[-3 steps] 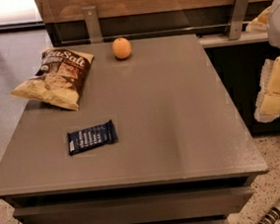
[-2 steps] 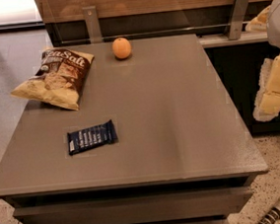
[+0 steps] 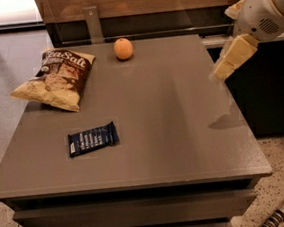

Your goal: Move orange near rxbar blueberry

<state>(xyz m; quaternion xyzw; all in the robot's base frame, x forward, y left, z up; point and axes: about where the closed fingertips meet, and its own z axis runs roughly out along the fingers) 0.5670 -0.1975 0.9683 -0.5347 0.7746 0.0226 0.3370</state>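
Observation:
The orange (image 3: 123, 48) sits at the far edge of the grey table (image 3: 173, 122), left of centre. The rxbar blueberry (image 3: 92, 139), a flat navy wrapper with white lettering, lies at the front left of the table. My gripper (image 3: 226, 66) hangs from the white arm (image 3: 265, 10) above the table's right edge, well to the right of the orange and far from the bar. It holds nothing that I can see.
A large yellow-and-brown chip bag (image 3: 56, 79) lies at the table's far left, left of the orange and behind the bar. A wood-panelled wall with a metal post (image 3: 93, 22) runs behind the table. A dark counter (image 3: 270, 88) stands at the right.
My arm has swung up and to the left, bringing the gripper from beside the table to above its right edge. The orange, bar and chip bag have not moved.

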